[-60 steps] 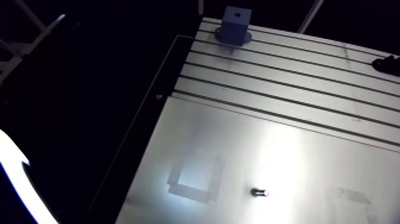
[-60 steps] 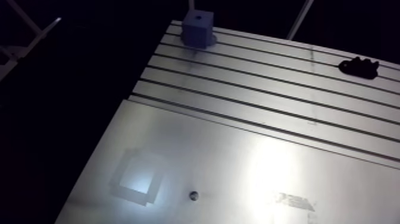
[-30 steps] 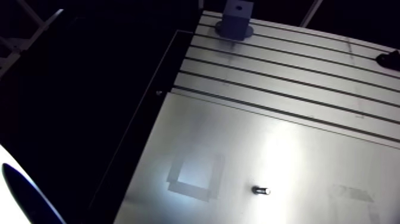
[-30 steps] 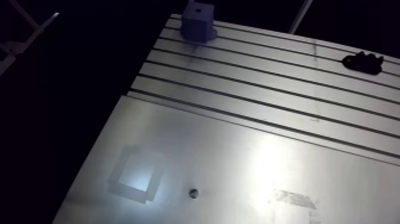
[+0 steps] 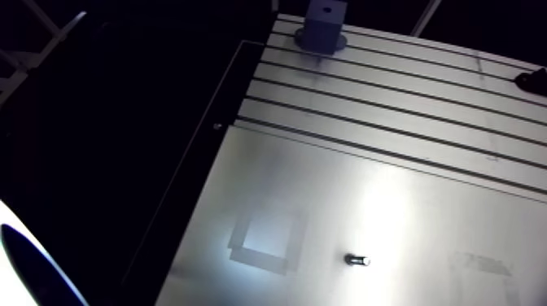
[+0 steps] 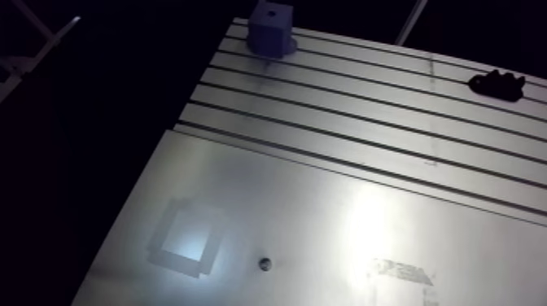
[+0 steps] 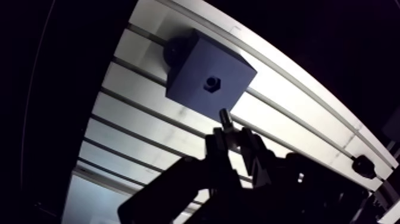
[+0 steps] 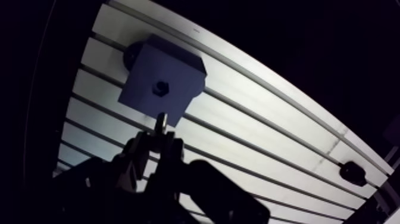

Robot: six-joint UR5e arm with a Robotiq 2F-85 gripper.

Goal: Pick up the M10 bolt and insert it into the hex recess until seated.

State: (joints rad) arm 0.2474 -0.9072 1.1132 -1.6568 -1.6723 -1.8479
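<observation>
The arm view has stopped shifting, so the end effector [image 7: 231,139], clenched on the bolt [image 7: 224,115], looks settled just short of the recess [image 7: 211,83] in the block [image 7: 193,62].

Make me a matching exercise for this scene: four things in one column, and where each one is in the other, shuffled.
Things:
1. bolt
2. blue block
3. small metal piece
4. black knob

Places:
A. lying on the smooth plate
B. standing on the slotted table
C. held in the gripper
D. near the table's edge, far from the block

Pairs: 1-C, 2-B, 3-A, 4-D
</observation>
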